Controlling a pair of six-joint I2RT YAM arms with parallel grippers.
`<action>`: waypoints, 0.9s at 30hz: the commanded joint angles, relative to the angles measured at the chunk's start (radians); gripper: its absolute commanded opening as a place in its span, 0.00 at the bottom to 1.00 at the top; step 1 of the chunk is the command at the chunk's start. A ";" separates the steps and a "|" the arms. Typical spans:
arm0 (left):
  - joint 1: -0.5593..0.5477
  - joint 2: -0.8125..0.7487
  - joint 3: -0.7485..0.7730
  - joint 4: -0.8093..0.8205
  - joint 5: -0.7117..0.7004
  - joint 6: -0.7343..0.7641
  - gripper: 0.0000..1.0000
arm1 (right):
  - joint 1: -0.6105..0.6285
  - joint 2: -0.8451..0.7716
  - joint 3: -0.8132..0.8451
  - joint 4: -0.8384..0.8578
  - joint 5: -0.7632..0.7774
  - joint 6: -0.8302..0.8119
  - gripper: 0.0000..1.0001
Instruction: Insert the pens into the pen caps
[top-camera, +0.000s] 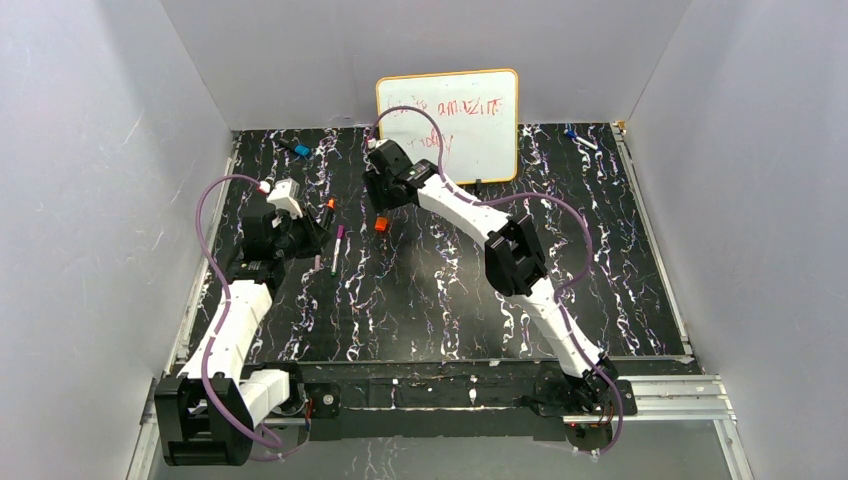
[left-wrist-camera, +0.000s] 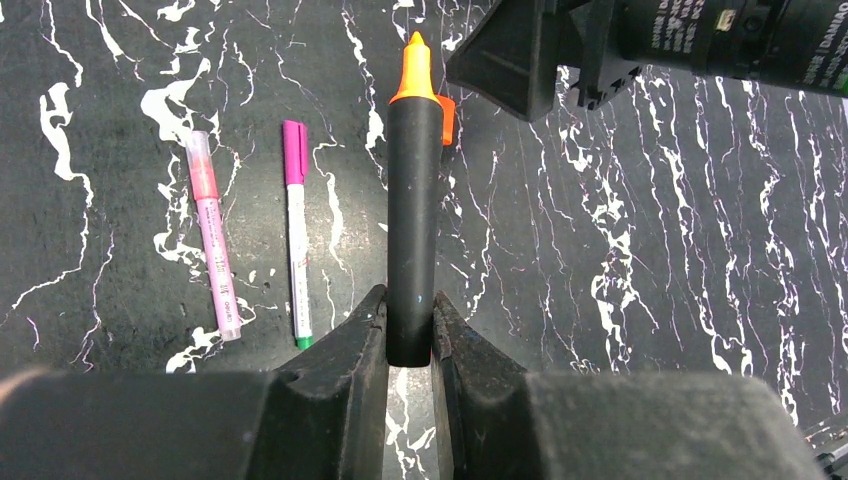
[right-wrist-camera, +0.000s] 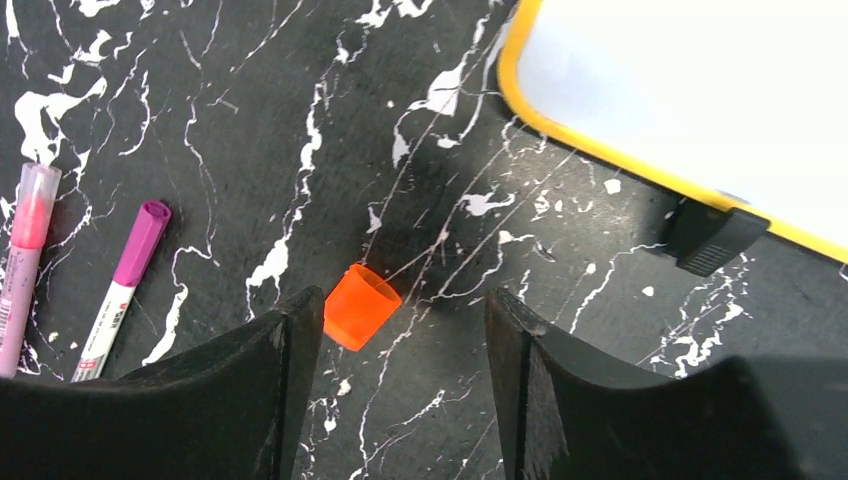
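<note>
left gripper (left-wrist-camera: 408, 322) clamped tight on the thick black marker (left-wrist-camera: 414, 200) with orange tip
right gripper (right-wrist-camera: 405, 320) half open, small orange plastic cap (right-wrist-camera: 360, 305) between its fingers, just beside 1; yellow-edged whiteboard (right-wrist-camera: 620, 160) near

The left arm (top-camera: 232, 320) bends inward at left of the top view, left tool (left-wrist-camera: 408, 312) clamped on a black marker (left-wrist-camera: 414, 220). The right arm (top-camera: 520, 265) reaches to upper centre, right tool (right-wrist-camera: 405, 318) pointing down, jaws apart.

Top view: sitting high behind arm bases (top-camera: 215, 405), looking down and forward, far off, taking in whole table (top-camera: 420, 300) and whiteboard (top-camera: 450, 110). Wrist views: hanging close over tabletop, looking down. All three sharing pink pen (left-wrist-camera: 213, 250), purple-capped pen (left-wrist-camera: 296, 230), orange cap (right-wrist-camera: 360, 305).
</note>
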 joint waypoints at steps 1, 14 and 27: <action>-0.011 -0.033 0.037 -0.023 -0.012 0.026 0.00 | 0.045 0.030 0.023 -0.017 0.029 -0.032 0.68; -0.020 -0.040 0.037 -0.041 -0.022 0.041 0.00 | 0.062 0.080 -0.019 0.025 0.077 -0.068 0.62; -0.021 -0.031 0.038 -0.043 -0.022 0.045 0.00 | 0.063 0.071 -0.081 0.057 0.066 -0.071 0.47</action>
